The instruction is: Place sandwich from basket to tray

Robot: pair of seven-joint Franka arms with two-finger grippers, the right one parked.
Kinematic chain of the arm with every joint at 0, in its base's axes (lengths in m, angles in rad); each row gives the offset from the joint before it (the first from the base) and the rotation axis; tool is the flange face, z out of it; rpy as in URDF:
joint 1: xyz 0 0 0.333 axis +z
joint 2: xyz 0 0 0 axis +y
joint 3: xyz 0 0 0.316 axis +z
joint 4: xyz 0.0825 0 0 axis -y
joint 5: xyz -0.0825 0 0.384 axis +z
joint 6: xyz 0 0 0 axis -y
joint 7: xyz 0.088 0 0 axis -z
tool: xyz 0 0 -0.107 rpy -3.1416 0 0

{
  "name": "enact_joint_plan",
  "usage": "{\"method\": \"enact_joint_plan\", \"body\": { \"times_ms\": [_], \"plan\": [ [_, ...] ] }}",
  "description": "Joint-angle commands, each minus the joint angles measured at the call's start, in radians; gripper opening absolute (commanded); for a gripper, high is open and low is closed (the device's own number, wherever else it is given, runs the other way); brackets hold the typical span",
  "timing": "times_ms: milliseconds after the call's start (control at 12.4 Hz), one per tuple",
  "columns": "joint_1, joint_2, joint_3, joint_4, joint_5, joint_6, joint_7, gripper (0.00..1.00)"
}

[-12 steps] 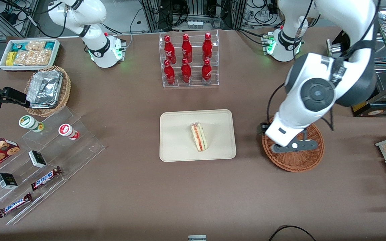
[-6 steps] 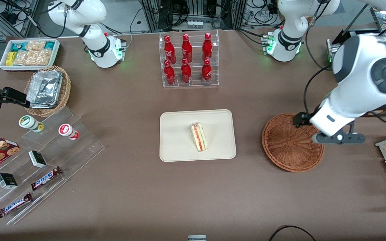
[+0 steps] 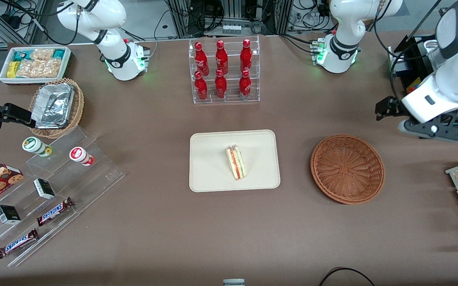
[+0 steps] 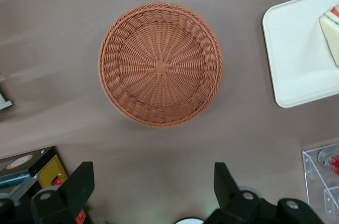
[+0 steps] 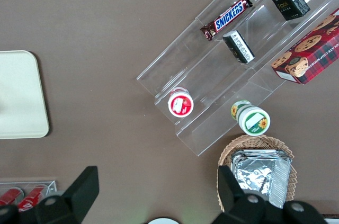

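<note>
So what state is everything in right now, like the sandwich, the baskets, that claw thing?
sandwich: lying on the tray, unwrapped
tray: flat on the table, holding only the sandwich
basket: upright, empty
gripper: open, holding nothing, raised near the working arm's end of the table
red bottles: upright in their clear rack
tan basket: holding foil containers

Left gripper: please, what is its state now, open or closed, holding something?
Left gripper: open, holding nothing, high above the table toward the working arm's end, farther from the front camera than the basket.
</note>
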Motion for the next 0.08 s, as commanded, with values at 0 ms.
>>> {"method": "enact_joint_plan", "body": {
  "times_ms": [0],
  "plan": [
    [0.023, -0.058, -0.015, -0.030, -0.012, -0.021, 0.023, 1.00]
  ]
}}
